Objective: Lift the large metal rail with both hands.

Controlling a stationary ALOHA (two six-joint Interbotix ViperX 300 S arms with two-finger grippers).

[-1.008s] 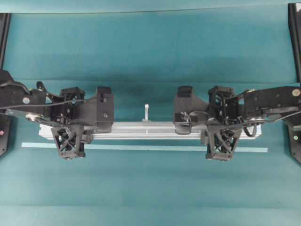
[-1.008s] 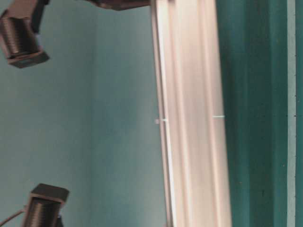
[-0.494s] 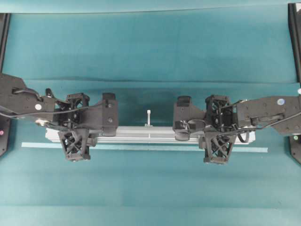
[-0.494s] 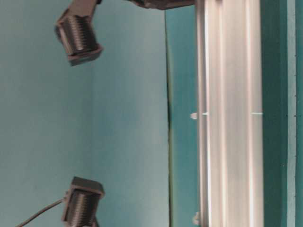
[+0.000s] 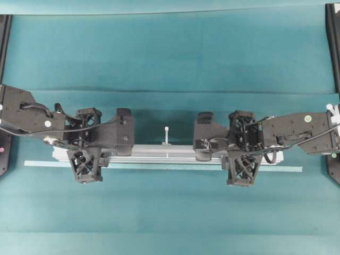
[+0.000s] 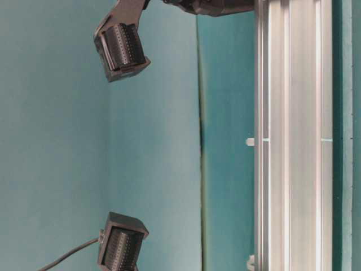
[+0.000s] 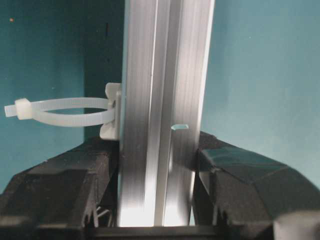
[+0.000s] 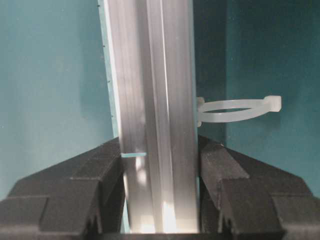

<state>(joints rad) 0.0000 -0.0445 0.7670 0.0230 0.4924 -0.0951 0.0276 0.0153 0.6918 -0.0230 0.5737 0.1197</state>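
Large metal rail [image 5: 170,152] lies lengthwise across the teal counter [image 5: 170,58], right beside the pale tape strip [image 5: 159,166]. Left claw [image 7: 155,165] is clamped across it near its left end, right claw [image 8: 160,165] likewise near the right end; pads press on both side faces. Extruded aluminium: stiff, won't sag, probably moderate weight, smooth and slippery faces. Wide symmetric grip looks right, keep it level or it slides. White cable-tie loops [image 7: 65,112] sit just past the fingers, clear of them.
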